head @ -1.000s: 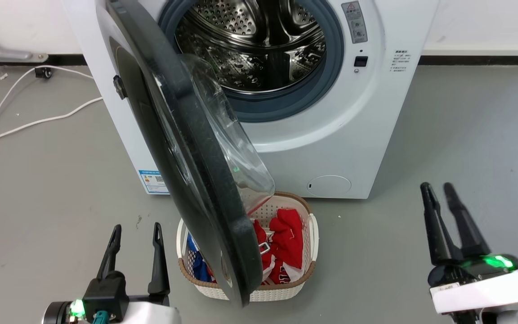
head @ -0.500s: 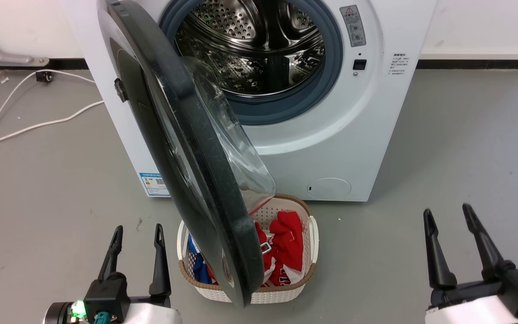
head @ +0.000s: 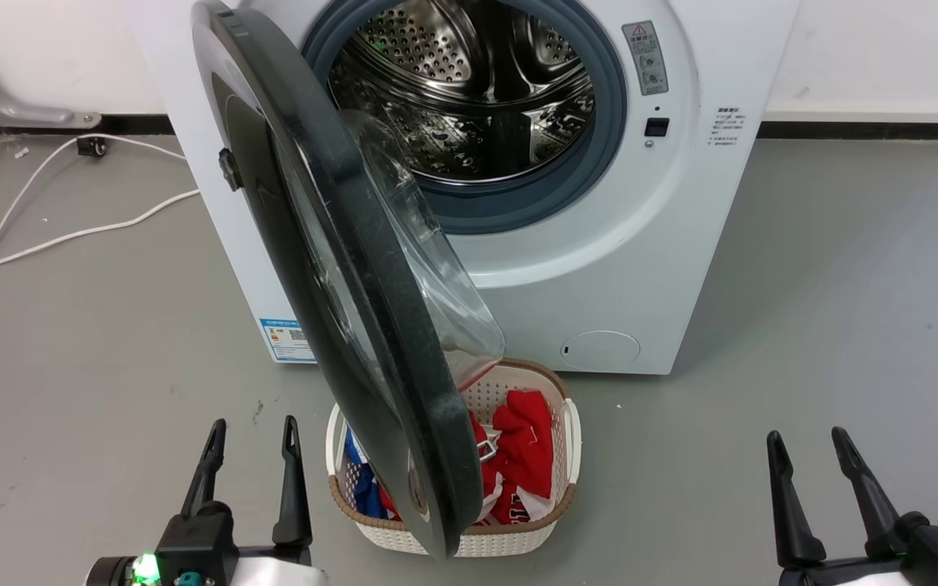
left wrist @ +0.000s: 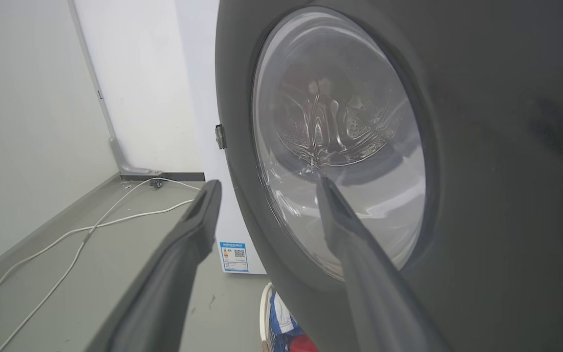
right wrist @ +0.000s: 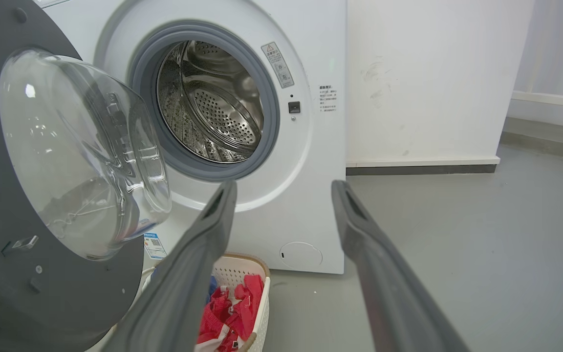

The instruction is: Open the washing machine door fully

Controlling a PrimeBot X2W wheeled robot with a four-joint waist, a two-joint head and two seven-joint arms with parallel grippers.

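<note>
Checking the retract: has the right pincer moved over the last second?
Yes. In the head view the right pincer has pulled back toward the robot, away from the round flap on the washing machine, which shifted only slightly with the camera.

One washer (head: 599,268), with one door (head: 330,268), one drum (head: 469,89), one grey gasket (head: 518,207), one round flap (head: 601,348), one blue label (head: 286,339) and one warning sticker (head: 646,59). One basket (head: 469,539) sits ahead of and between the end effectors, holding red clothes (head: 526,431), their number not clear, and one blue piece (head: 367,488). There are two end effectors, the left end effector (head: 254,423) and the right end effector (head: 806,434), each with two fingers. Two white cable runs (head: 70,237) cross the floor (head: 843,285) beyond the left end effector; whether they are one cable cannot be told.
</note>
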